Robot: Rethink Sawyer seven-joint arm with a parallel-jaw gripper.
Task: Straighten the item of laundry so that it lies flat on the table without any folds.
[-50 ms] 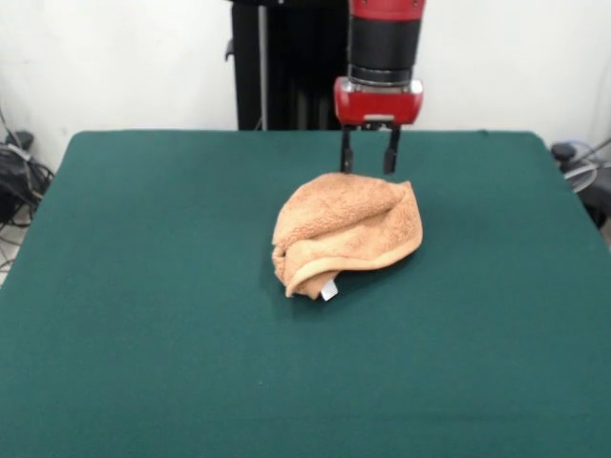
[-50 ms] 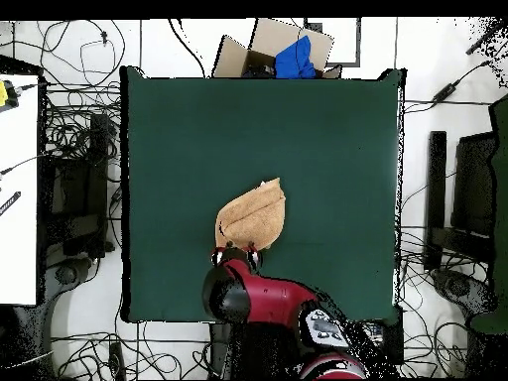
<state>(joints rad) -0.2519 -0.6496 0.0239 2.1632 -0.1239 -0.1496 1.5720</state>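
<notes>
The item of laundry (image 1: 348, 232), a light-orange terry towel, lies crumpled and folded over itself near the middle of the dark green table (image 1: 143, 305). A tiny white tag (image 1: 329, 290) pokes out at its front lower edge. In the overhead view the towel (image 2: 253, 214) is a folded wedge shape. My gripper (image 1: 368, 170) hangs just behind the towel's far edge, its two black fingers (image 1: 347, 153) apart and open, holding nothing. From overhead the arm's red head (image 2: 235, 273) covers the towel's near edge.
A cardboard box (image 2: 273, 48) with a blue item sits past the table's far edge in the overhead view. Cables and dark equipment (image 2: 74, 189) crowd the floor on both sides of the table. Green cloth surrounds the towel on all sides.
</notes>
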